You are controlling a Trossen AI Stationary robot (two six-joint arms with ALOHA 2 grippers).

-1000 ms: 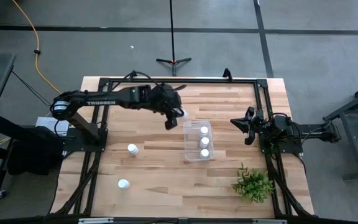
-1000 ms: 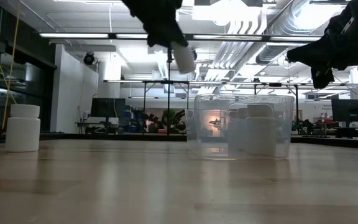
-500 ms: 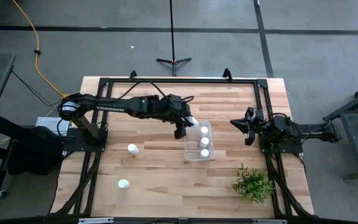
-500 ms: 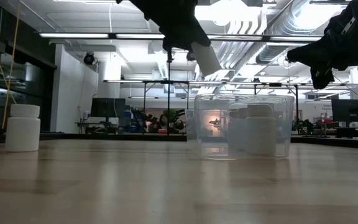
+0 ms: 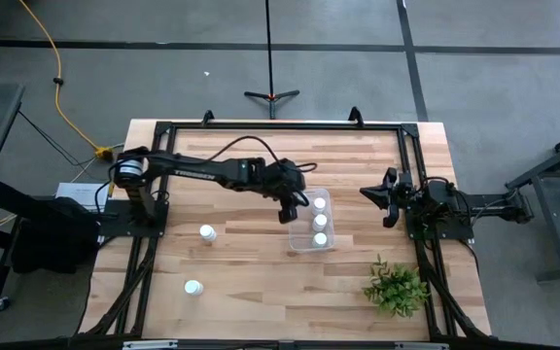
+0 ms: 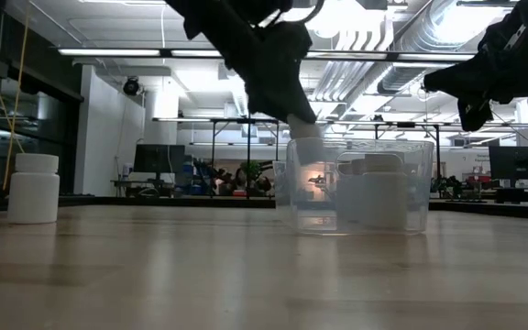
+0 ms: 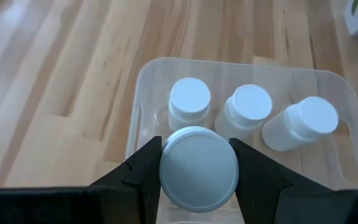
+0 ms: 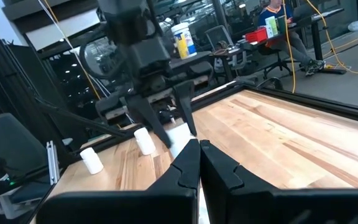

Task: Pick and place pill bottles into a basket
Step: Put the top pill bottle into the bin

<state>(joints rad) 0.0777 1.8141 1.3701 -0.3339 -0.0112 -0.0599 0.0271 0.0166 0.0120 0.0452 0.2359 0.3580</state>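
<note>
Left tool [image 7: 197,171]: clenched on a pill bottle [image 7: 198,165], cap toward the wrist camera; poised at the far end of the basket [image 5: 292,222], bottle at rim level in the low view [image 6: 305,137].
Fingers [image 7: 149,168]: one on each side of the held bottle, touching it.
Basket contents: three pill bottles [image 7: 248,107] in a row inside, upright or slightly tilted; caps visible from above [image 5: 319,221].
Basket position: on the surface [image 5: 261,262], right of centre, between both arms.
Loose bottles: two upright on the surface's left part, one [image 5: 207,232] mid-left, one [image 5: 193,288] nearer the front edge; well apart from the basket.
Right tool [image 5: 389,197]: fingers pressed together, grasping nothing; raised at the surface's right edge, well apart from the basket.
Plant [image 5: 396,288]: front right corner of the surface.
</note>
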